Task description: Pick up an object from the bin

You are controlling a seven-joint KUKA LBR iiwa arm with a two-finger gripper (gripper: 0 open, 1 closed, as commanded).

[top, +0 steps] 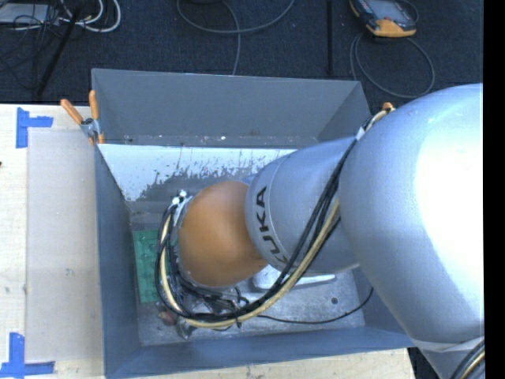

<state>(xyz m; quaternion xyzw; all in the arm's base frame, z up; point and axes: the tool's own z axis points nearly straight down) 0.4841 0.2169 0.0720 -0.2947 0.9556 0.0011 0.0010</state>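
My gripper (pixel 196 297) is low in the bin's front left part, and just its dark body peeks out under the orange wrist cover. Right beside it on the left, a green flat textured pad (pixel 145 265) lies along the bin's left wall, partly hidden behind the cables. A small brownish thing (pixel 167 317) sits on the floor at the front left, just below the gripper. What lies directly under the gripper is hidden.
The arm reaches in from the right and covers the bin's middle and right. A pale flat piece (pixel 317 279) shows on the floor under the arm. A thin dark wire (pixel 347 310) curves over the bare floor at the front right.
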